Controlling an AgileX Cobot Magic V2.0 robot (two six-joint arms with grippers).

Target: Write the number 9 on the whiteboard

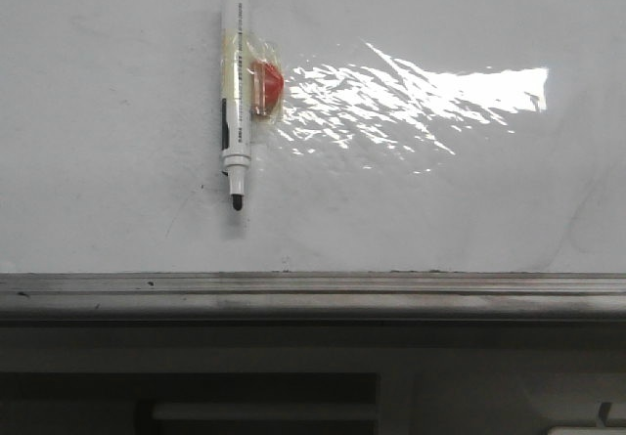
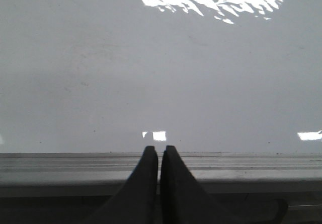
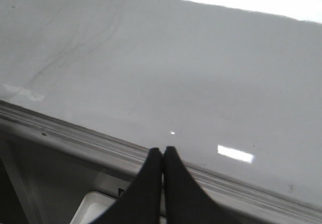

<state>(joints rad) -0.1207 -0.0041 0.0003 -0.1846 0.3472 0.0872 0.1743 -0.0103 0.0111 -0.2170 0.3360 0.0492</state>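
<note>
1. The left pincer [image 2: 159, 156] is seen pressed closed, nothing held, just before the grey ledge [image 2: 75, 166] of the whiteboard [image 2: 151, 83].
2. A white marker [image 1: 235, 83] is seen upright against the whiteboard's upper left, tip down, a red piece [image 1: 267, 85] taped beside it.
3. No number 9 stroke can be made out.
4. The right pincer [image 3: 162, 156] is likewise closed and empty.
</note>
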